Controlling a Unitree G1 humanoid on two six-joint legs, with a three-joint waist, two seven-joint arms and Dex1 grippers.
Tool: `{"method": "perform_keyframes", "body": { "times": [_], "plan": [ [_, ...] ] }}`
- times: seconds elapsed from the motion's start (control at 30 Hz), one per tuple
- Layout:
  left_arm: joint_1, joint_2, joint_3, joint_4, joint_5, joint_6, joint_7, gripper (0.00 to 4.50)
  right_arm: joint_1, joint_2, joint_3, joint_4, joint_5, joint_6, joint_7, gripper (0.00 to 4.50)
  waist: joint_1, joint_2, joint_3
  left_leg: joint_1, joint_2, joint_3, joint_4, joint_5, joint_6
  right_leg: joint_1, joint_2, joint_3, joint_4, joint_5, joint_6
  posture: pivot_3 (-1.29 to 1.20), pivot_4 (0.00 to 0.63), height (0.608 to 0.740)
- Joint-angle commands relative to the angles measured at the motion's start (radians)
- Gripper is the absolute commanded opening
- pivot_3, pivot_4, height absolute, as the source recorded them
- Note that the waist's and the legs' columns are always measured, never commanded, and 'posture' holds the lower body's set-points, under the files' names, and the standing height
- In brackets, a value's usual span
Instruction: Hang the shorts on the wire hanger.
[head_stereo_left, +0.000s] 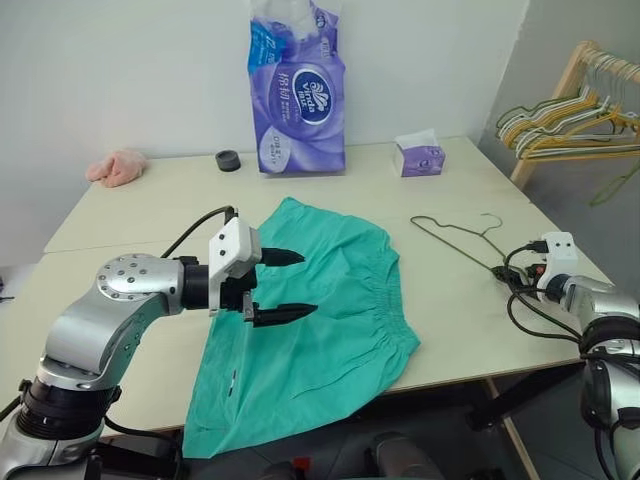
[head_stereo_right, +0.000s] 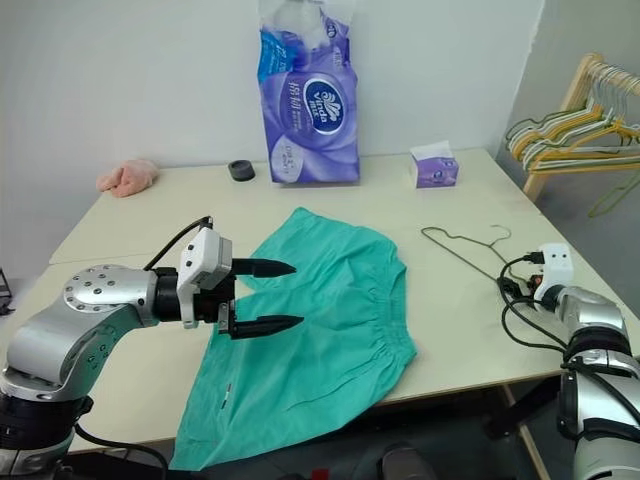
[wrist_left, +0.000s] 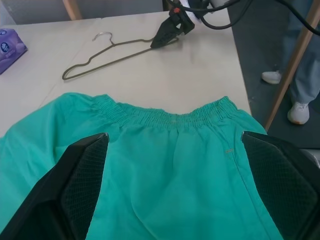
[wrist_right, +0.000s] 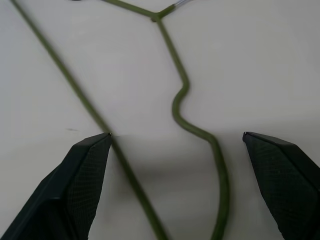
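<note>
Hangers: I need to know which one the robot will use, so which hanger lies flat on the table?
The bare wire hanger lies flat on the table, right of the shorts; the coloured hangers hang on the wooden rack.

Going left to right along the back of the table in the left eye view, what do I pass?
Pink cloth → black roll → purple pack → tissue box.

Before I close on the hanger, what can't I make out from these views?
- Right gripper fingertips: in the head views, hard to tell from the black cables.
- Wire hanger: near corner cut off by the right wrist view's edge.
- Shorts: leg hems run past the table edge, bottom of the head views.
</note>
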Motion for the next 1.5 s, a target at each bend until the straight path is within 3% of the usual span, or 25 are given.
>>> {"method": "perform_keyframes", "body": {
  "times": [0.03, 0.2, 0.37, 0.4, 0.53, 0.8, 0.87, 1.03, 1.17, 1.5],
  "plan": [
    [-0.023, -0.004, -0.005, -0.005, 0.003, -0.015, 0.008, 4.5, -0.032, -0.018, -0.007, 0.029, -0.012, -0.045, -0.033, 4.47, 0.0, 0.0, 0.0, 0.0, 0.0, 0.0, 0.0, 0.0, 0.0, 0.0, 0.0, 0.0, 0.0, 0.0, 0.0, -0.21, 0.033, 0.74],
    [-0.013, -0.003, -0.007, -0.017, 0.001, -0.014, 0.014, 4.5, -0.06, -0.028, -0.019, 0.094, -0.016, -0.052, -0.066, 4.47, 0.0, 0.0, 0.0, 0.0, 0.0, 0.0, 0.0, 0.0, 0.0, 0.0, 0.0, 0.0, 0.0, 0.0, 0.0, -0.21, 0.034, 0.74],
    [-0.005, 0.004, -0.006, -0.023, 0.001, -0.013, 0.017, 4.5, -0.065, -0.035, 0.05, 0.125, -0.092, -0.057, -0.07, 4.47, 0.0, 0.0, 0.0, 0.0, 0.0, 0.0, 0.0, 0.0, 0.0, 0.0, 0.0, 0.0, 0.0, 0.0, 0.0, -0.21, 0.034, 0.74],
    [-0.006, 0.005, -0.007, -0.023, 0.001, -0.012, 0.017, 4.5, -0.067, -0.031, 0.056, 0.131, -0.094, -0.04, -0.065, 4.31, 0.0, 0.0, 0.0, 0.0, 0.0, 0.0, 0.0, 0.0, 0.0, 0.0, 0.0, 0.0, 0.0, 0.0, 0.0, -0.21, 0.034, 0.74],
    [-0.01, 0.008, -0.007, -0.022, 0.001, -0.013, 0.012, 4.5, -0.07, -0.011, 0.107, 0.132, -0.126, -0.004, -0.007, 3.29, 0.0, -0.001, 0.0, 0.0, 0.0, 0.0, 0.0, 0.0, 0.0, 0.0, 0.0, 0.0, 0.0, 0.0, 0.0, -0.21, 0.035, 0.74],
    [-0.011, 0.011, -0.008, -0.015, 0.006, -0.02, 0.007, 4.5, -0.068, 0.034, 0.088, 0.143, -0.095, 0.103, 0.008, 0.47, 0.0, -0.01, -0.006, 0.001, 0.001, -0.002, 0.0, 0.0, 0.0, 0.002, 0.0, -0.001, -0.001, 0.0, 0.0, -0.21, 0.026, 0.74],
    [-0.007, 0.011, -0.004, -0.015, 0.008, -0.022, 0.01, 4.5, -0.059, 0.043, 0.082, 0.138, -0.096, 0.107, 0.0, 0.02, 0.0, -0.013, -0.008, 0.001, 0.001, -0.002, 0.0, 0.0, 0.0, 0.002, 0.0, -0.002, -0.001, 0.0, 0.0, -0.21, 0.025, 0.74],
    [0.007, 0.008, 0.008, -0.018, 0.01, -0.024, 0.028, 4.5, -0.035, 0.064, 0.077, 0.092, -0.105, 0.025, -0.048, 0.02, 0.0, -0.017, -0.012, 0.001, 0.001, -0.003, 0.0, 0.0, 0.0, 0.002, 0.0, -0.002, -0.001, 0.0, 0.0, -0.21, 0.022, 0.74],
    [-0.002, -0.015, 0.021, 0.012, 0.034, -0.041, 0.083, 4.5, -0.017, 0.066, 0.125, -0.002, -0.139, -0.109, 0.0, 0.02, 0.0, -0.018, -0.012, 0.001, 0.001, -0.003, 0.0, -0.001, -0.001, 0.002, 0.0, -0.002, -0.001, 0.0, 0.0, -0.21, 0.021, 0.74],
    [-0.148, -0.07, 0.085, 0.253, 0.1, -0.038, 0.25, 4.5, 0.061, 0.011, 0.318, -0.37, -0.31, -0.499, 0.039, 0.02, -0.002, 0.001, 0.001, -0.002, 0.0, -0.001, 0.0, -0.001, -0.001, -0.003, 0.0, 0.0, 0.0, 0.0, 0.001, -0.22, 0.024, 0.74]
  ]
}}
